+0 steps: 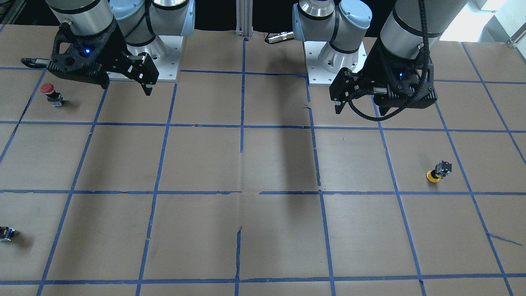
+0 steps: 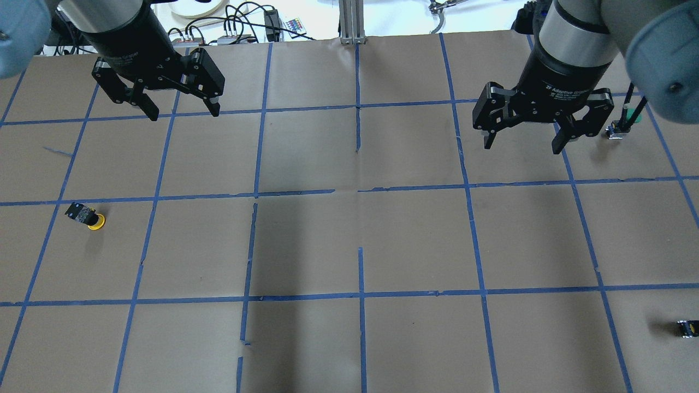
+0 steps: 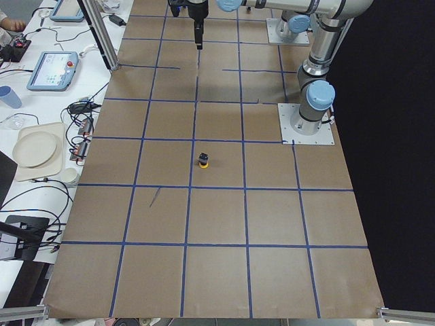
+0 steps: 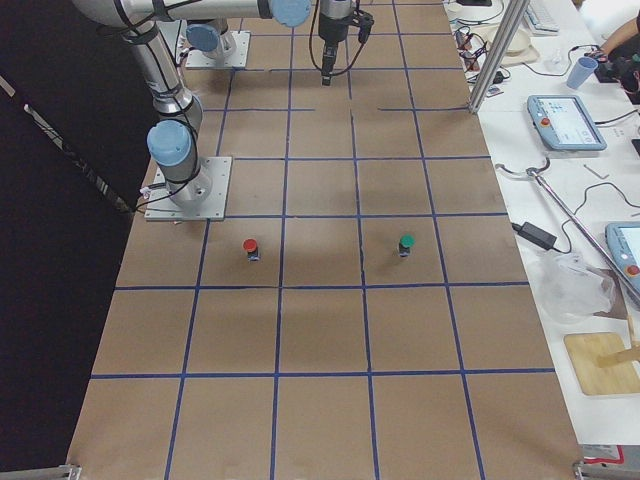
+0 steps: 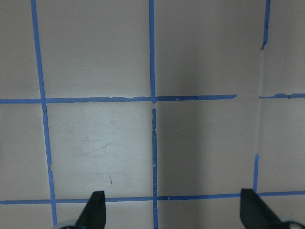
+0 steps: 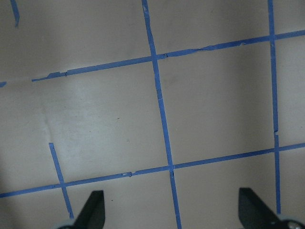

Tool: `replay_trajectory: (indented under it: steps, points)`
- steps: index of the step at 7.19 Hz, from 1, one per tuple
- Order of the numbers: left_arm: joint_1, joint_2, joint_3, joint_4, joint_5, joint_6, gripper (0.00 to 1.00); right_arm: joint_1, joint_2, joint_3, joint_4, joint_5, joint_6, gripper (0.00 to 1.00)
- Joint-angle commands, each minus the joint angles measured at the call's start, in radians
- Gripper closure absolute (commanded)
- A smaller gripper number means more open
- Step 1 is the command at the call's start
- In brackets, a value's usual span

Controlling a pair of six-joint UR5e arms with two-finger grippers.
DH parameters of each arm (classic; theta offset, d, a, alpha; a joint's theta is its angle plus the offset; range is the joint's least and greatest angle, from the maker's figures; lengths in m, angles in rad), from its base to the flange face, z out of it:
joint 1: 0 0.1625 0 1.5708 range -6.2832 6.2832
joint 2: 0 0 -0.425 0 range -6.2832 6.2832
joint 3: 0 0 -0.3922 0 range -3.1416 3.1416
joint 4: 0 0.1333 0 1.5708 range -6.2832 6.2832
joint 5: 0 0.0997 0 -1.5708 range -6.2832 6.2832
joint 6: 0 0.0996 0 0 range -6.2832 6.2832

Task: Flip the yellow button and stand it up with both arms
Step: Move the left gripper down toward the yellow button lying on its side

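The yellow button (image 2: 86,216) rests on the brown table at the robot's far left, yellow cap down and black-grey body up; it also shows in the front view (image 1: 437,172) and the left side view (image 3: 203,160). My left gripper (image 2: 184,114) is open and empty, held above the table well behind and to the right of the button; it also shows in the front view (image 1: 361,112). My right gripper (image 2: 521,148) is open and empty on the far side of the table from the button (image 1: 126,88). Both wrist views show only bare taped paper between the open fingertips (image 5: 95,202) (image 6: 95,202).
A red-capped button (image 1: 49,92) stands near the right gripper. A green-capped button (image 2: 622,123) stands at the table's right. The red-capped button's black body shows at the right edge of the top view. Blue tape lines grid the brown paper. Cables and controllers lie beyond the far edge.
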Motion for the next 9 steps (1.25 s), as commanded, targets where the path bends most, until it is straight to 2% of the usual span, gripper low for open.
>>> replay_trajectory:
  steps: [1,3,5,7,9]
  points:
    - [0.033,-0.002,-0.008,0.001,0.007,0.117,0.00,-0.002,0.001,0.002,0.001,-0.003,0.000,0.00]
    - [0.141,-0.028,-0.007,0.003,0.038,0.325,0.01,-0.004,0.001,0.002,0.003,-0.002,0.006,0.00]
    - [0.230,-0.059,-0.017,0.025,0.038,0.433,0.01,-0.004,0.001,0.002,-0.005,0.000,0.008,0.00]
    - [0.359,-0.149,-0.051,0.155,0.038,0.652,0.01,-0.005,0.004,0.003,-0.008,-0.005,0.008,0.00]
    - [0.424,-0.167,-0.107,0.208,0.040,0.793,0.01,-0.013,0.002,-0.001,-0.018,0.000,0.013,0.00]
